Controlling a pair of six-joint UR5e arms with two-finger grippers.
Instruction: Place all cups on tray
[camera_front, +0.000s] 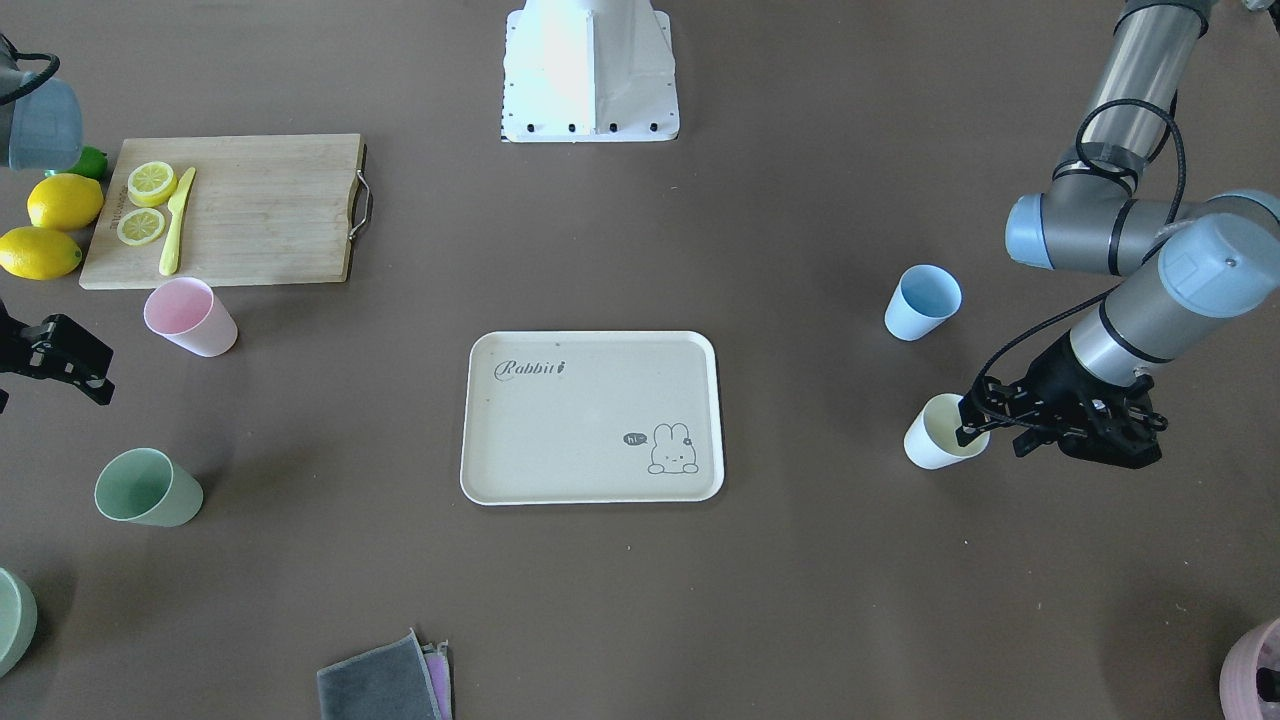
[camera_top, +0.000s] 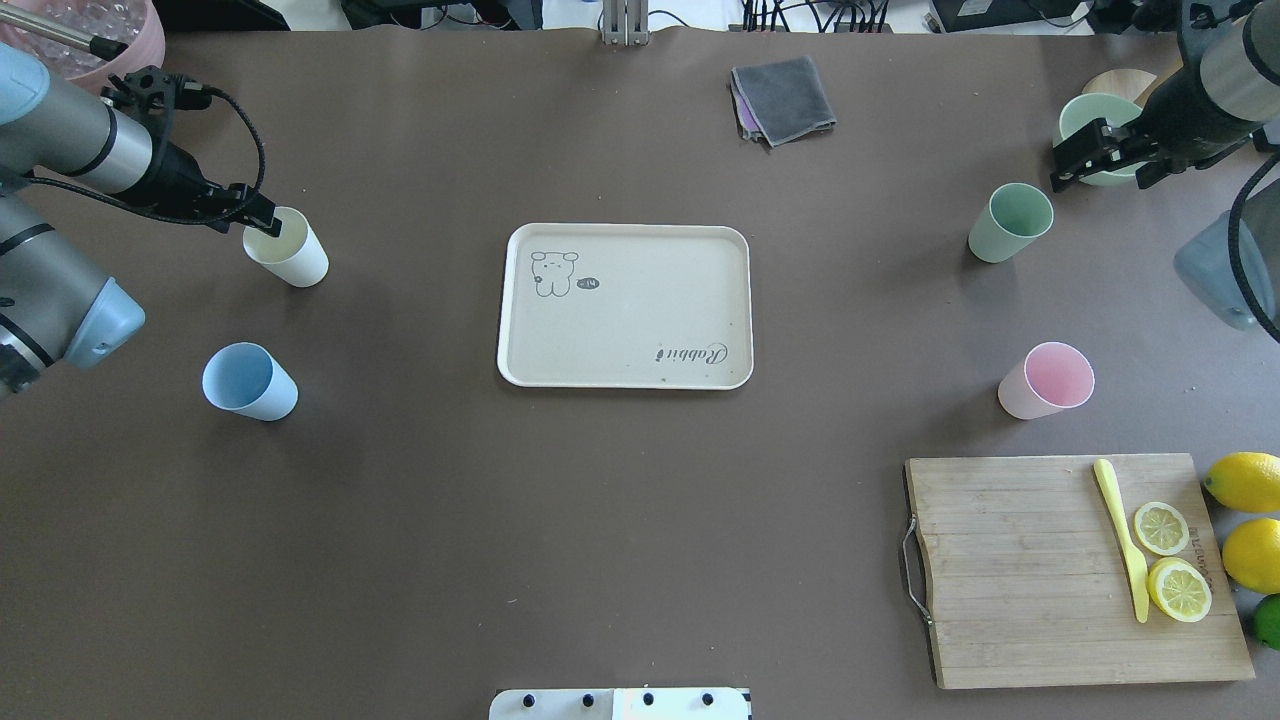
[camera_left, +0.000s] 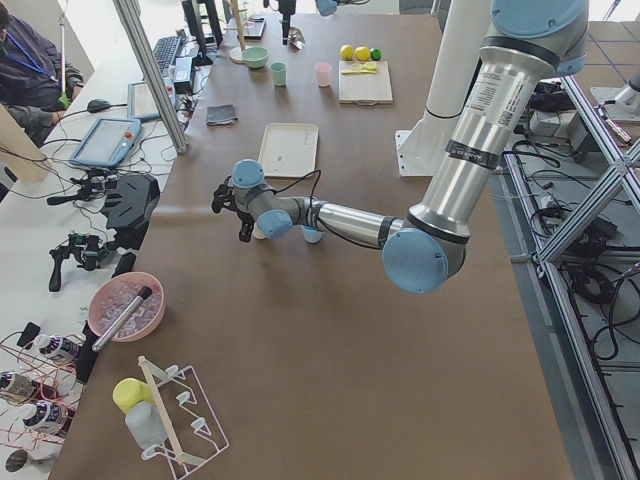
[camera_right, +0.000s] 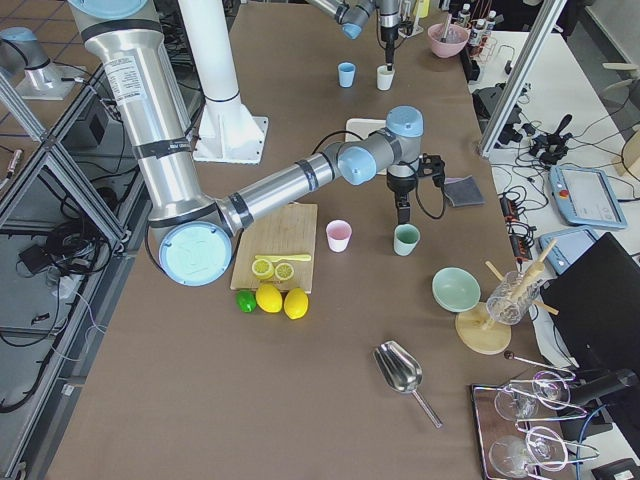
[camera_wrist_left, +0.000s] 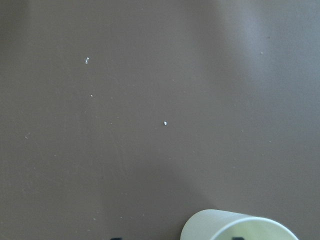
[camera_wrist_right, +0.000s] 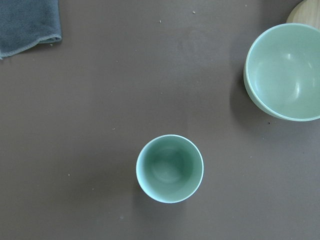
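The beige Rabbit tray (camera_top: 625, 330) lies bare at the table's middle. The cream-white cup (camera_top: 290, 252) stands far to its left, with the light blue cup (camera_top: 249, 381) nearer me. My left gripper (camera_top: 262, 215) is open at the cream cup's rim, one finger inside and one outside; the cup's rim (camera_wrist_left: 240, 227) shows in the left wrist view. The sage green cup (camera_top: 1010, 222) and the pink cup (camera_top: 1047, 380) stand right of the tray. My right gripper (camera_top: 1098, 170) is open and empty, raised just beyond the green cup (camera_wrist_right: 170, 168).
A wooden cutting board (camera_top: 1050, 570) with a yellow knife and lemon slices lies at the near right, whole lemons beside it. A green bowl (camera_top: 1090, 115) sits under the right arm. A grey cloth (camera_top: 785, 98) lies at the far edge, and a mauve container (camera_top: 90, 25) at the far left corner.
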